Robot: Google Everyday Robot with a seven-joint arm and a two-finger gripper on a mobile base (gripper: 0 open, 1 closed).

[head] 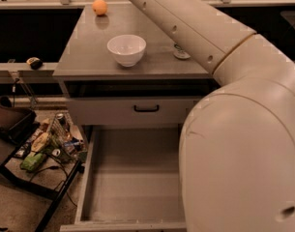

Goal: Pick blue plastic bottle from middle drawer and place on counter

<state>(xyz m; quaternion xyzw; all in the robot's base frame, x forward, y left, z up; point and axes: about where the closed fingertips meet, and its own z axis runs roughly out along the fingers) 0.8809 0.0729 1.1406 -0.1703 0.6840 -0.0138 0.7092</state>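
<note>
The blue plastic bottle stands on the counter, right of the white bowl. Only its lower part shows, because my arm crosses in front of it. The middle drawer is pulled wide open below, and the part of its grey floor that shows is bare. My gripper is not in view: the arm runs up and left across the counter and leaves the picture at the top edge, so the hand lies beyond it.
A white bowl sits mid-counter and an orange at its back. The top drawer face with a black handle stands slightly out. A black rack with clutter stands left of the open drawer. My arm's body fills the right side.
</note>
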